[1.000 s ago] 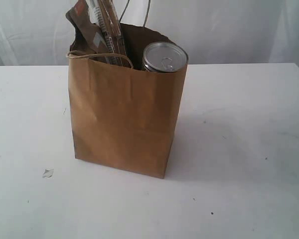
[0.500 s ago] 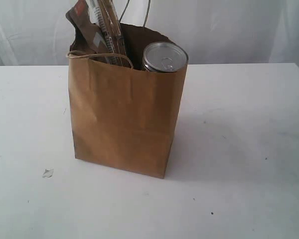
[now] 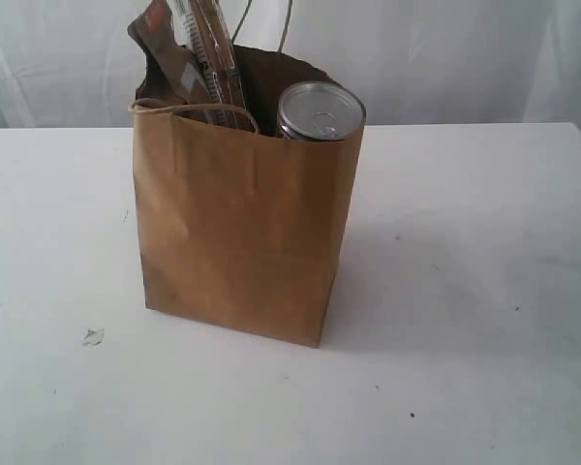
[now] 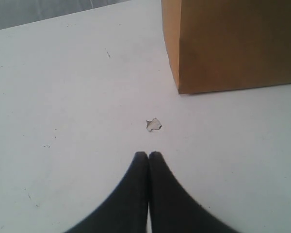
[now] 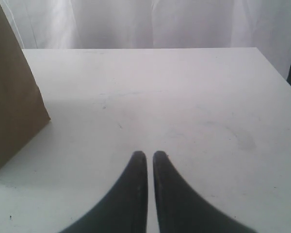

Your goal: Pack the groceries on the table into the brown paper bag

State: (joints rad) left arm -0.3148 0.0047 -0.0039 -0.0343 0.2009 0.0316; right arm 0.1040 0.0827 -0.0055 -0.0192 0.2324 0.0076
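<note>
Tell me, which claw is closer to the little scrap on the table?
Left. The left gripper hangs shut just short of the scrap. The right gripper is by the bag, and its view shows no scrap.

- A brown paper bag (image 3: 242, 232) is seen standing upright on the white tabletop (image 3: 465, 291), left of the middle.
- A can (image 3: 320, 111) with a silver pull-ring top is seen at the bag's right rim.
- A pouch (image 3: 165, 53) and a spaghetti packet (image 3: 211, 48) are seen sticking out on the left.
- A cord handle (image 3: 189, 108) is draped over the front rim.
- A small scrap (image 3: 93, 337) is seen lying near the bag's lower left corner.
</note>
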